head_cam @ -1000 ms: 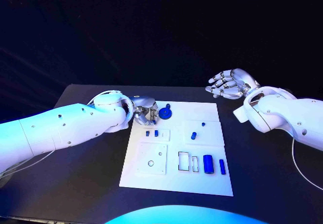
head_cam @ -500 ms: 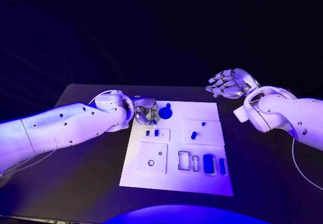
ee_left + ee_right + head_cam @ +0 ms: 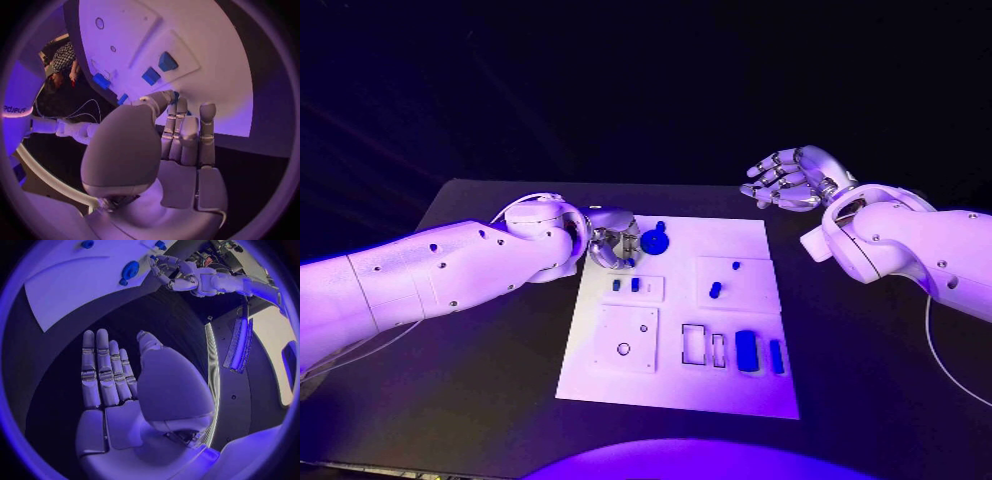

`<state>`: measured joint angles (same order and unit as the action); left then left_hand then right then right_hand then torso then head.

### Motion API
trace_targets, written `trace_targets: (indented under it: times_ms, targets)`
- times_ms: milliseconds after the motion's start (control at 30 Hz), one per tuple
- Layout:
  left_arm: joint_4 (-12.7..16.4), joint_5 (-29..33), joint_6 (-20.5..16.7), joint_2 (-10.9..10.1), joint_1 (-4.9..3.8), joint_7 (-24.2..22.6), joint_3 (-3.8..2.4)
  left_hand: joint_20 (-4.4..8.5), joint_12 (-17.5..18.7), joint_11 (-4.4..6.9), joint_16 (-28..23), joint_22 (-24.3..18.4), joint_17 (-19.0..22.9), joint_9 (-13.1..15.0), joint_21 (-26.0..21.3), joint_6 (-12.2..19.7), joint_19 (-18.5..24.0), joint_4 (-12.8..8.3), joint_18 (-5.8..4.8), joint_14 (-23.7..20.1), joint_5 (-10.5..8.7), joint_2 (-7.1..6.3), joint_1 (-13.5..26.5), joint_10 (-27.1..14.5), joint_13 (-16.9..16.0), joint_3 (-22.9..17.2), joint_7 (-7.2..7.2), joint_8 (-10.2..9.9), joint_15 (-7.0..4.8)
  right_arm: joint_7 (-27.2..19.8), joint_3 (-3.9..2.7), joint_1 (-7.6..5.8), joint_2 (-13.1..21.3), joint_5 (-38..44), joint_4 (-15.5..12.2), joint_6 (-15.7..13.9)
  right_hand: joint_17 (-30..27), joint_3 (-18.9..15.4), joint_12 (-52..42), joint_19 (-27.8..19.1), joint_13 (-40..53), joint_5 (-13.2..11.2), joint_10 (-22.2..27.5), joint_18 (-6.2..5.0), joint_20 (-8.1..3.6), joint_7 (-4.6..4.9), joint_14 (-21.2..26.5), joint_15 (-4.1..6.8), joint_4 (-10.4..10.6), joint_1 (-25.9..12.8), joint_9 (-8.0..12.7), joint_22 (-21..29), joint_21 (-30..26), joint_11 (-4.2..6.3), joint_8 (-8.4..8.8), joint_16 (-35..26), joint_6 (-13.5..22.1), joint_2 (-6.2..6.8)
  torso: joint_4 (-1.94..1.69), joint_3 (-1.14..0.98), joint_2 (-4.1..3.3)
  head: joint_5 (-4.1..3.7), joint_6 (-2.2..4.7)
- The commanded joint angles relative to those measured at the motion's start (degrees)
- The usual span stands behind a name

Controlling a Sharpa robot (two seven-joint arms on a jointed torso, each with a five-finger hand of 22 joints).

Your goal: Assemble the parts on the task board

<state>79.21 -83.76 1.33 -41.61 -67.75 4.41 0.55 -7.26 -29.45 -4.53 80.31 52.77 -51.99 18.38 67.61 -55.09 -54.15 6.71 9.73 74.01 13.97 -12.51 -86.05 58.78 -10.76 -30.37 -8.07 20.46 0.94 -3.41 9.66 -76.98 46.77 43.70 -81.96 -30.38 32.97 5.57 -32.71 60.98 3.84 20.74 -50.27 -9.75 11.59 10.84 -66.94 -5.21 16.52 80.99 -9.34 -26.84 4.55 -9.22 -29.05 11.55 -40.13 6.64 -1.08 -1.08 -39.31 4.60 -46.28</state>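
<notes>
We are working our left hand (image 3: 610, 243) beside the round blue part (image 3: 655, 241) at the board's (image 3: 678, 390) far edge, grip unclear, while our right hand (image 3: 790, 178) is waiting open and empty beyond the board.

1. The contact between the left hand (image 3: 609, 243) and the round blue part (image 3: 655, 242) at the task board (image 3: 733, 395) far edge is masked by the fingers.
2. The small parts (image 3: 625, 285) in the board's recessed plates are clear enough for their shapes to be told.
3. The board is cut off in the right wrist view.
</notes>
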Motion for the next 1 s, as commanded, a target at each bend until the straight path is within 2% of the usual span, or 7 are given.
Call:
trace_targets:
  times_ms: [33, 533, 1000]
  targets:
    - [0.0, 0.3, 0.8, 0.1, 0.01, -0.2, 0.0, 0.07, 0.3, -0.26, -0.3, 0.0, 0.1, 0.1, -0.3, -0.1, 0.3, 0.1, -0.44, -0.3, -0.29, 0.18, 0.5, 0.1, 0.1, -0.4, -0.48, -0.3, 0.2, -0.7, -0.01, 0.02, 0.0, 0.3, 0.0, 0.7, 0.0, 0.3, 0.2, 0.2, 0.0, 0.1, -0.4, -0.62, 0.05, 2.34, -0.2, -0.29, 0.1, -0.3, 0.1, 0.0, 0.2, 0.1, 0.34, -0.1, -0.4, 0.1, 0.01, 0.01, 0.0, 0.03, -0.06]
    - [-0.4, 0.5, 1.1, 0.4, 0.02, -0.4, 0.1, 0.01, 0.5, -0.29, -0.2, 0.1, -0.1, 0.2, -0.4, -0.2, 0.2, 0.2, -0.46, -0.1, -0.59, -0.04, 1.1, 0.2, 0.1, -0.4, -0.48, -0.4, 0.23, -0.7, -0.01, 0.03, -0.1, 0.3, 0.0, 0.7, 0.0, 0.3, 0.2, 0.2, 0.0, 0.1, -0.4, -0.62, 0.05, 2.34, -0.2, -0.29, 0.1, -0.3, 0.1, 0.0, 0.2, 0.1, 0.34, -0.1, -0.4, 0.1, -0.01, -0.01, -0.01, 0.05, -0.25]
    - [-0.7, 0.8, 1.3, 0.4, 0.02, -0.6, 0.14, -0.17, 1.0, -0.34, 0.0, 0.4, -0.2, 0.1, -0.4, 0.6, -0.4, 0.5, -0.61, 0.2, -0.65, -0.68, 2.4, 0.3, 0.1, -0.3, -0.53, -1.3, 0.25, -0.7, -0.01, 0.05, -0.2, 0.3, 0.1, 0.8, 0.0, 0.3, 0.2, 0.2, 0.0, 0.1, -0.4, -0.62, 0.05, 2.34, -0.2, -0.29, 0.1, -0.3, 0.1, 0.0, 0.2, 0.1, 0.34, -0.1, -0.4, 0.1, 0.02, -0.02, 0.0, 0.06, -0.3]
